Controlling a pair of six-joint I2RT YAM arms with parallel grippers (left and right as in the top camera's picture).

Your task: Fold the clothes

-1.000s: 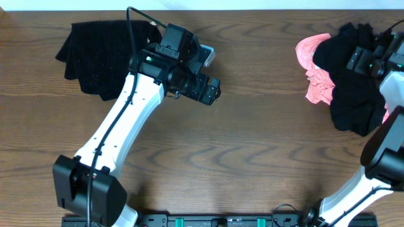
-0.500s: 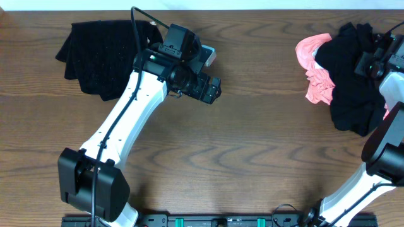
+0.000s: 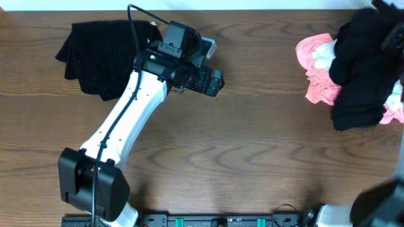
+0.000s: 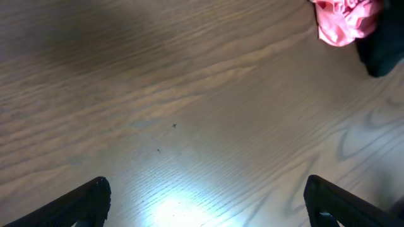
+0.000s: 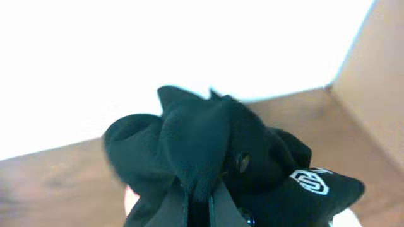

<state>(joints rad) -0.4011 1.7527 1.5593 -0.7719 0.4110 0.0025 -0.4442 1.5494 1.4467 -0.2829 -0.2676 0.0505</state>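
Right gripper (image 5: 199, 211): jaws pinched tight on a fold of the black shirt (image 5: 208, 145); white logo (image 5: 309, 181) at 4 o'clock of the grip.
Shirt's place: bunched at the table's (image 3: 252, 157) 2 o'clock, overlapping a pink garment (image 3: 314, 63).
Left gripper (image 4: 205, 202): spread wide, empty, over bare wood.
Second black garment (image 3: 95, 53): lies at 10 o'clock.
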